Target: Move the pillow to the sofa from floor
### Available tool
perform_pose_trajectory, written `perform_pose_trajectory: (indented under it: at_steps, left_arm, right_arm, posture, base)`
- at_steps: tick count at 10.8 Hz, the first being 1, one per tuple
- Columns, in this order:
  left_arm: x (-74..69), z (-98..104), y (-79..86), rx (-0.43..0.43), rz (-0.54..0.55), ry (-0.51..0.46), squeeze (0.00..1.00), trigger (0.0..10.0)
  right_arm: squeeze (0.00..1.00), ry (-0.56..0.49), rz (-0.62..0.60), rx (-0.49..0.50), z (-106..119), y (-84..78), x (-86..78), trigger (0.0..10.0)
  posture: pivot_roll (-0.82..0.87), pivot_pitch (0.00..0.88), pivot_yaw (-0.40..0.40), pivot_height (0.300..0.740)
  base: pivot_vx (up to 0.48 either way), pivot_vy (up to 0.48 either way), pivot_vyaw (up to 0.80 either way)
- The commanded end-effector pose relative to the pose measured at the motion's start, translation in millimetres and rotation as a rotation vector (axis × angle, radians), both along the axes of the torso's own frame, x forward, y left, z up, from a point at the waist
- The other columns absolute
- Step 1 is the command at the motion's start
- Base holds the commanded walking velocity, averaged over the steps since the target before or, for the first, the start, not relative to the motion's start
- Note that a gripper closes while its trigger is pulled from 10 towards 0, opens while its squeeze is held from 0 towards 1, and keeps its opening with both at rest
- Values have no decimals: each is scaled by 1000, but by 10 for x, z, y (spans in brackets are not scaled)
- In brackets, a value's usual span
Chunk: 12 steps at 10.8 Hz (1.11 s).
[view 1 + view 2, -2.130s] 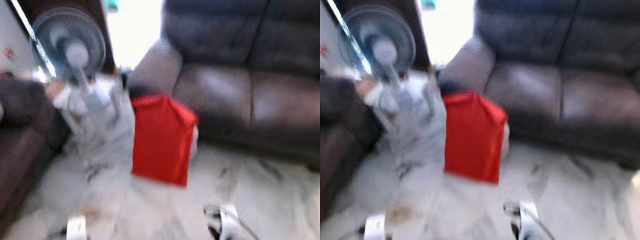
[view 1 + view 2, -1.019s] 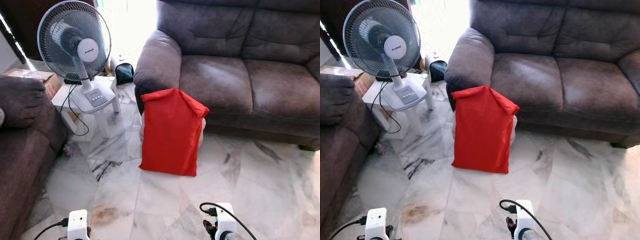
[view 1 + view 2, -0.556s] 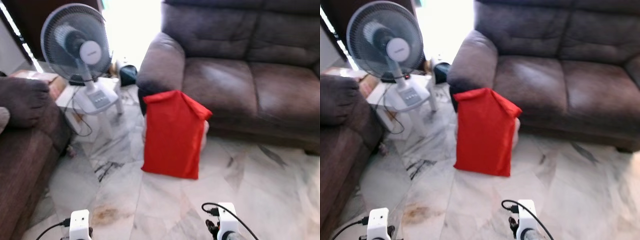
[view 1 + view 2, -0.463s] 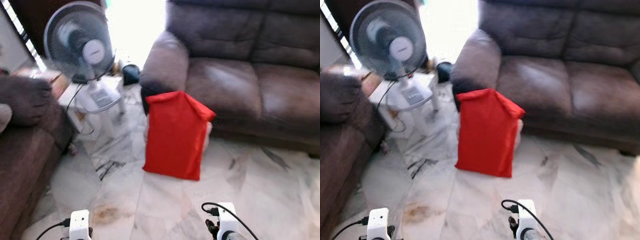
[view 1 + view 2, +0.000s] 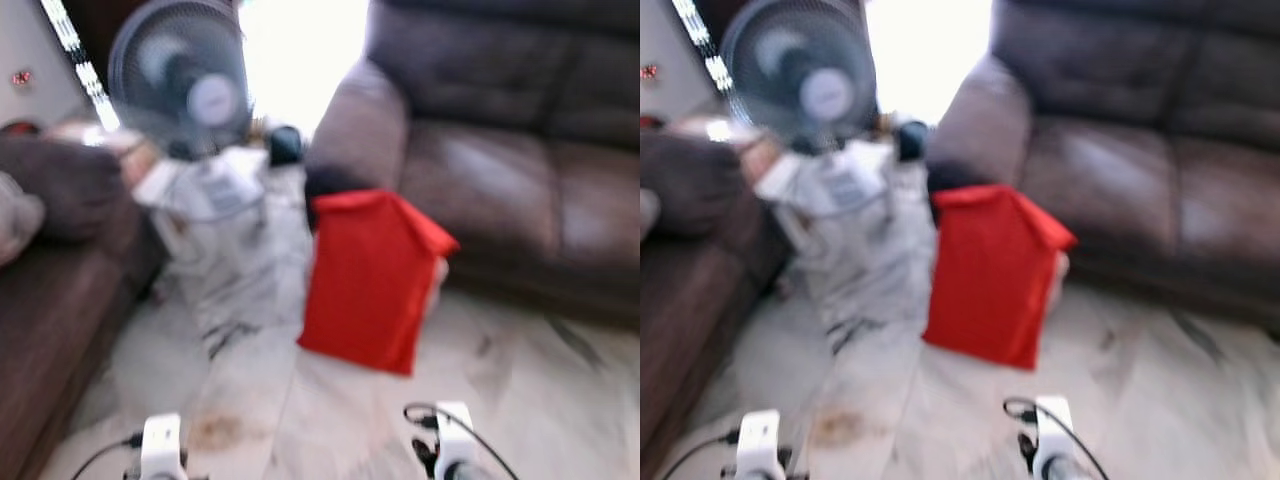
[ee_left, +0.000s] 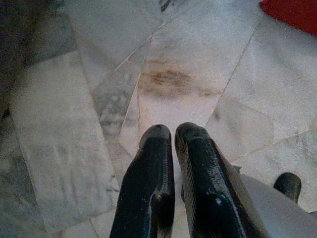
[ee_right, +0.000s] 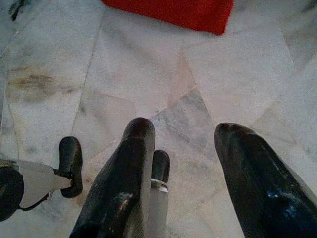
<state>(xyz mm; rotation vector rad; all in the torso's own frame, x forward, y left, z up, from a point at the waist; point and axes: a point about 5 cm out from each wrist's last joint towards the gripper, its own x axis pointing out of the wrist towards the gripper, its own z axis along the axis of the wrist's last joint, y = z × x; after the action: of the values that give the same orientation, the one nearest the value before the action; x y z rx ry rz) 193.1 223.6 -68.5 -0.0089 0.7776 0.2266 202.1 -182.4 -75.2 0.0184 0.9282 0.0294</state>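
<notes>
Compared with the sharper pictures a second ago, the whole scene has slid a little to the right and gone blurred — the camera is moving, not the things. The red fabric pillow (image 5: 372, 278) stands upright on the pale marble floor (image 5: 250, 390), leaning against the front of the dark brown leather sofa (image 5: 500, 160) just below its left armrest. A grey pedestal fan (image 5: 185, 85) stands well to the pillow's left.

Both arms hang low over the floor. The left gripper (image 6: 173, 136) has its black fingers nearly touching and holds nothing; the right gripper (image 7: 185, 134) is spread wide, also empty, with the pillow's lower edge ahead of it.

The step in hand is the approach. It would go best if the robot squares up to the pillow, stops close — clear of the fan's side — and then brings both grippers to the pillow's two sides before lifting it onto the seat cushion.
</notes>
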Motion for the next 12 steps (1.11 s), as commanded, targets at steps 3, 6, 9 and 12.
perform_pose_trajectory:
  at_steps: [3, 6, 9, 12]
  left_arm:
    - [-87, -45, -1, -4, 10, 23, 0, 10000]
    - [-81, -43, -5, -4, 9, 20, 0, 10000]
    - [-78, -42, -10, -5, 9, 18, 0, 10000]
    - [-74, -39, -12, -5, 9, 16, 0, 10000]
  right_arm:
    - [0, 25, -13, 7, -39, -7, -72, 10000]
    - [0, 24, -14, 21, -37, 8, -67, 10000]
    - [0, 29, -9, 25, -38, 22, -64, 10000]
    - [0, 18, -3, 22, -30, 25, -51, 10000]
  posture:
    - [150, 149, -24, 740]
    - [150, 150, -23, 740]
    - [152, 149, -24, 740]
    - [150, 149, -24, 740]
  base:
    - [246, 0, 0]
    - [255, 0, -448]
    - [256, 0, -675]
    - [257, 0, 0]
